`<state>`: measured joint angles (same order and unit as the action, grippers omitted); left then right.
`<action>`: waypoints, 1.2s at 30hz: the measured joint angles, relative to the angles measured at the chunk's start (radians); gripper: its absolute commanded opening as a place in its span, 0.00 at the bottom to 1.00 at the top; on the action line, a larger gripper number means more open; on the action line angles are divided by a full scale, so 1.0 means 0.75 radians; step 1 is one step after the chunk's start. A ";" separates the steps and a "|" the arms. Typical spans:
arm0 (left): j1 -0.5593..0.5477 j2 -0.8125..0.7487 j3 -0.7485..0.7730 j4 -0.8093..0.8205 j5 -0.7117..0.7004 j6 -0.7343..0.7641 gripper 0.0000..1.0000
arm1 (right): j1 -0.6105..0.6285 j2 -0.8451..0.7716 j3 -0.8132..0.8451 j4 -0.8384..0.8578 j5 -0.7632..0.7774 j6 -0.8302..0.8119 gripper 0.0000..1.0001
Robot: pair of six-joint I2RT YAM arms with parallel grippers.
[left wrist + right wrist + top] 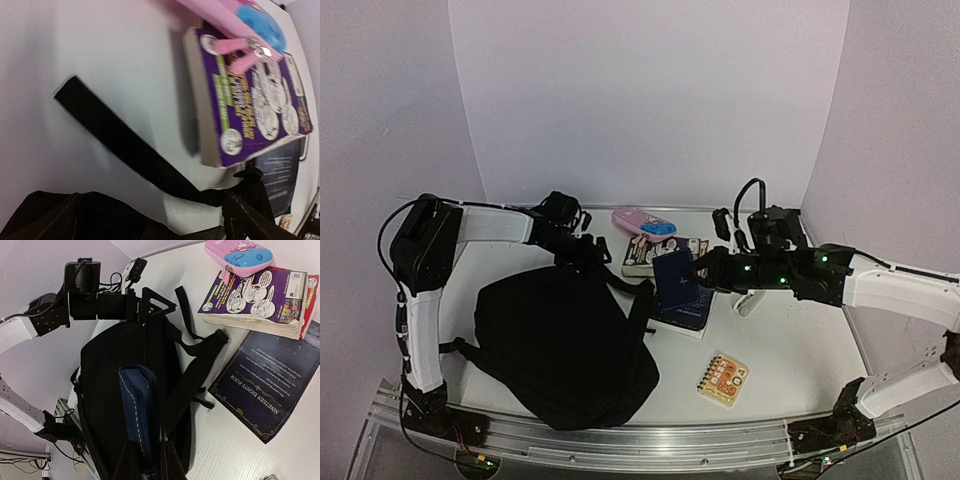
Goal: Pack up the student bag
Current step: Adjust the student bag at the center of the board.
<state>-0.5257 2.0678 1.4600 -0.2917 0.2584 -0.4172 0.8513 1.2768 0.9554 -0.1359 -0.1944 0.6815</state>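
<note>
Student bag [560,345]: flat on surface [790,350], left of centre, long axis far-to-near | left tool [582,245]: released, at its far end, nearer | right tool [695,268]: clenched on blue pouch [675,282], student bag to its left

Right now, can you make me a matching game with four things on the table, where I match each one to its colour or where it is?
Things:
1. student bag
2. pencil case
3. spiral notepad
4. small pouch

Clues:
A. orange cover, lying by itself near the front edge
B. pink with a blue patch
C. dark blue, pinched in the right gripper
D. black, the biggest thing, lying flat

Right pairs: 1-D, 2-B, 3-A, 4-C.
</note>
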 measured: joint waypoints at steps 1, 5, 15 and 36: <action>-0.025 0.000 0.000 0.026 0.026 0.000 0.95 | 0.003 0.004 0.000 0.000 0.000 0.004 0.00; -0.090 -0.005 0.001 0.107 0.108 -0.002 0.95 | 0.021 0.052 0.000 0.021 0.004 0.033 0.00; -0.088 -0.298 -0.027 -0.057 -0.058 -0.038 1.00 | 0.051 0.368 0.088 0.181 0.029 0.095 0.00; 0.293 -0.992 -0.700 -0.498 -0.257 -0.210 1.00 | 0.056 0.877 0.573 0.261 0.203 -0.153 0.00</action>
<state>-0.3059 1.3241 0.9346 -0.6651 0.0654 -0.5749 0.8936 1.9344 1.3849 0.0595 -0.0422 0.5665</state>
